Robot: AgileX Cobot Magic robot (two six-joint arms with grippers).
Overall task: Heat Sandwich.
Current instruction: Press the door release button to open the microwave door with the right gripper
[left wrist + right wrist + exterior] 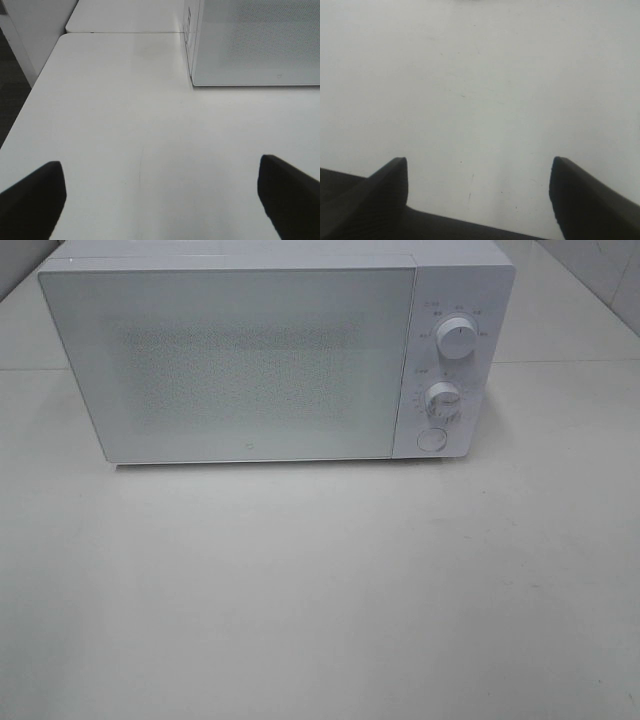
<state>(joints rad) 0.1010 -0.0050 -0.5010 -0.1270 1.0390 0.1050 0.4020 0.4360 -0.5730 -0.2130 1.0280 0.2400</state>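
1. Table (320, 590): white and flat. A wide bare stretch in front of the microwave gives both arms room to move. The left wrist view shows its left edge dropping to dark floor, and a seam to a second top behind.
2. Microwave (250, 360): white, set at the back and facing us, with its control panel on the right.
3. Door (230, 360): shut, with a frosted, speckled face that we cannot see through. We judge it hinges on the left, so it would sweep over the table in front. We would keep the left arm outside that arc.
4. Left gripper (160, 162): fingers spread wide and holding nothing. It hangs over bare table with the microwave's near left corner ahead of it.
5. Right gripper (477, 160): fingers apart and holding nothing, with only table beneath.
6. Upper knob (459, 341) and lower knob (441, 400): we cannot read their settings.
7. Button (431, 439): round, at the foot of the panel. We take it for the door release and likely the first contact. We would press it squarely with one right fingertip, staying clear of the lower knob just above.
8. Sandwich: not in any view. We cannot tell whether it is behind the door or off the table.
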